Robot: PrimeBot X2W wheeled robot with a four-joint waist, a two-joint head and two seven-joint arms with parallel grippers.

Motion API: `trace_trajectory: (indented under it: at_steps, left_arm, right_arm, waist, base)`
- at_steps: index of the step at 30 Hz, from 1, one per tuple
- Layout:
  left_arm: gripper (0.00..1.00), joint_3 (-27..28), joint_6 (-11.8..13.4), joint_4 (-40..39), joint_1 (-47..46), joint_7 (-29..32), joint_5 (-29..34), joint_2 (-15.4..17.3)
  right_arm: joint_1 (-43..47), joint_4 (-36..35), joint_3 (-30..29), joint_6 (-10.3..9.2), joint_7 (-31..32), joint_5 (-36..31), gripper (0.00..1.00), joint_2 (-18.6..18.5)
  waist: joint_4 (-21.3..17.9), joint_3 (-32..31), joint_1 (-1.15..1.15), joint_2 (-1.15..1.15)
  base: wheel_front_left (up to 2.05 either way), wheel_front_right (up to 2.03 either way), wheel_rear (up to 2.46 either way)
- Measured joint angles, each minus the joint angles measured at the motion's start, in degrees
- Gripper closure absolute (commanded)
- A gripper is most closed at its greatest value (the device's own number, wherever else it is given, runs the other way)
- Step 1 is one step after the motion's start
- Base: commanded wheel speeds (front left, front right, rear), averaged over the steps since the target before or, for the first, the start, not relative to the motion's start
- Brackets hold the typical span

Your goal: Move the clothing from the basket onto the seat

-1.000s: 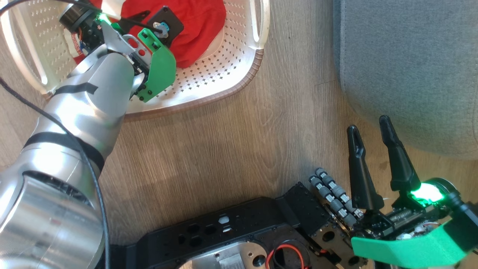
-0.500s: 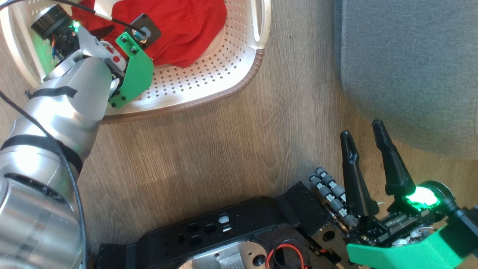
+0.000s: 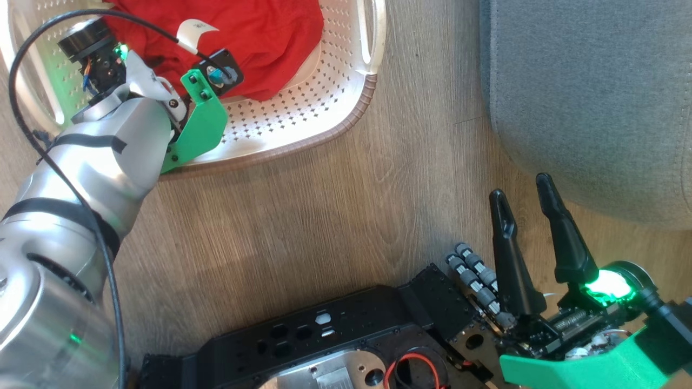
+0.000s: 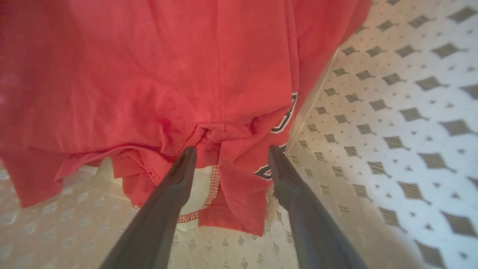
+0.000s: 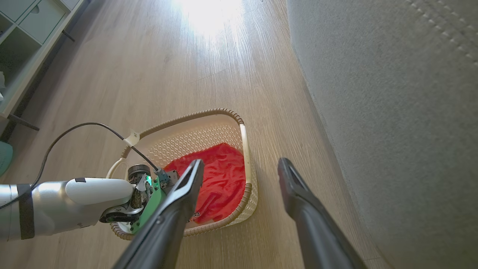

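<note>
The clothing (image 3: 259,43) is a heap of bright red fabric lying in the cream perforated basket (image 3: 346,119) on the floor at the upper left. My left arm (image 3: 108,146) reaches down into the basket. In the left wrist view my left gripper (image 4: 232,149) is open, its fingertips at the lower hem of the clothing (image 4: 186,74), where black-and-white lettering shows. My right gripper (image 3: 521,192) stands open and empty over the floor, just short of the rounded edge of the grey seat (image 3: 594,97). The right wrist view looks over the basket (image 5: 224,112), the clothing (image 5: 220,175) and the seat (image 5: 392,112).
Wooden floor (image 3: 324,216) lies between basket and seat. My black base (image 3: 324,335) fills the bottom edge. A black cable (image 3: 32,65) loops over the basket's left side. A pale shelf unit (image 5: 22,22) stands far off beyond the basket.
My left wrist has shifted leftward over the basket and its cable now loops higher. The right gripper has drifted slightly down and left, still open.
</note>
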Motion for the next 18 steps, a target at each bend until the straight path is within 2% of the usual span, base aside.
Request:
trace_trajectory:
  at_steps: [3, 8, 12, 18]
  left_arm:
    - [0.00, -2.8, 0.0, -0.4, 0.0, 0.5, -2.1, 0.4]
    - [0.00, -3.2, 0.0, -1.8, -1.9, -4.1, -4.4, 1.6]
    - [0.00, -2.3, 0.0, -1.9, -2.7, -6.1, -7.0, 0.9]
    - [0.00, -2.4, 0.0, -2.0, -2.9, -8.8, -7.5, -0.9]
  right_arm:
    - [0.0, 0.0, 0.2, 0.00, 0.0, 0.0, 0.00, 0.0]
    - [0.1, -0.1, 0.5, 0.00, 0.0, 0.0, 0.00, 0.0]
    - [0.3, -0.3, 0.6, 0.00, 0.0, 0.0, 0.00, 0.0]
    - [1.1, -0.6, 0.6, 0.00, 0.0, 0.0, 0.00, 0.0]
  waist:
    - [0.0, 0.0, 0.00, 0.00]
    - [0.1, 0.4, 0.00, 0.00]
    - [0.2, 0.5, 0.00, 0.00]
    - [0.4, 0.5, 0.00, 0.00]
  base:
    - [0.00, 0.00, 0.00]
    - [0.00, 0.00, 0.00]
    - [0.00, 0.00, 0.00]
    - [0.00, 0.00, 0.00]
